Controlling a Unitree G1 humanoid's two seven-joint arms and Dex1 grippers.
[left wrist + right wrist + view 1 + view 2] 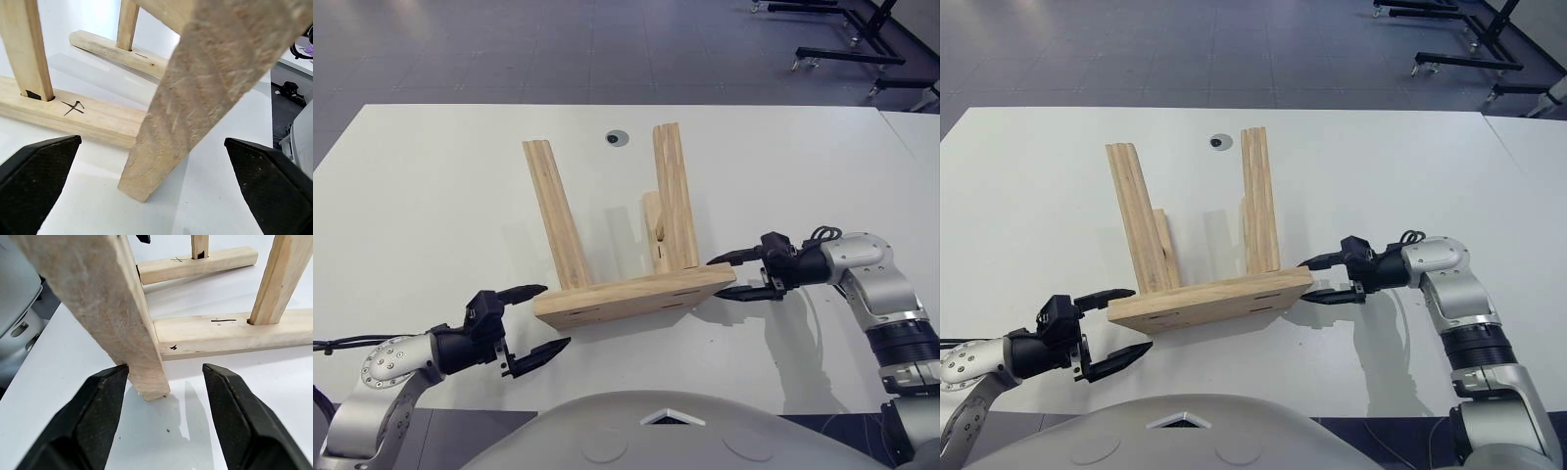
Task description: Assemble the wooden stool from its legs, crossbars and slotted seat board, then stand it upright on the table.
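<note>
Left gripper (pixel 556 314) low over the near left part of the surface (pixel 431 196), jaws wide, holding nothing. The left end of the seat board (pixel 636 294) sits in the gap between them, no contact visible.

Stool (pixel 1200 255) lies on its side, near-centre of the surface. The seat board is up on its long edge, closest to the robot. Its long axis runs left-right, straight from one gripper to the other. Legs (pixel 558 211) point away from the robot. Wrist views show the lower pair flat on the surface with crossbars (pixel 35 54) rising out of their slots to the upper pair. Pale raw wood with rough end grain and pencil marks by the slots. Joints look seated and the stool looks assembled, just not upright.

Right gripper (pixel 715 278) at the right end of the board, jaws part open and empty. That end sits between them, with the lower corner close to one jaw.

Both arms look equally near, one per end. Judgement: only the standing-up is left. The next move needs both jaws closed across the board's thickness, then the board rolled about its long axis so the legs swing down. Risk: the board slips out of a thin end pinch.
</note>
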